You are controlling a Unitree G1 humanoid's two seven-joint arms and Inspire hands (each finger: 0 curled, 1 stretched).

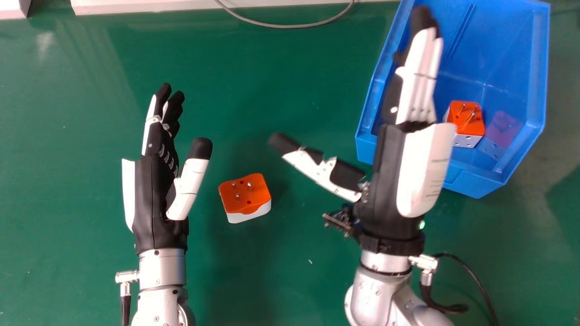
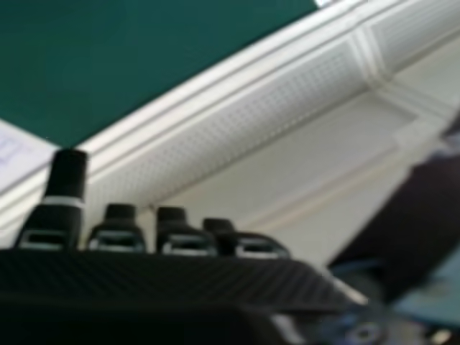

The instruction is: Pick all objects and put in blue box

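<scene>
In the head view my right hand (image 1: 385, 181) is open over the left side of the blue box (image 1: 494, 179), fingers straight and thumb spread to the left, holding nothing. My left hand (image 1: 156, 194) is open and empty at the left, above the green table. Between the hands, nearer the left one, an orange and white plug adapter (image 1: 247, 194) lies on the table with its pins up. A second orange and white adapter (image 1: 466, 122) sits inside the box near its front. In the right hand view, my right hand (image 2: 158, 277) shows its fingertips along the bottom.
The green table (image 1: 272, 90) extends around both hands. A grey cable (image 1: 294, 26) curves along its far edge, beside white panels (image 1: 136, 5). A black cable (image 1: 476, 276) loops by the right wrist. White framing (image 2: 237, 108) borders the table in the right hand view.
</scene>
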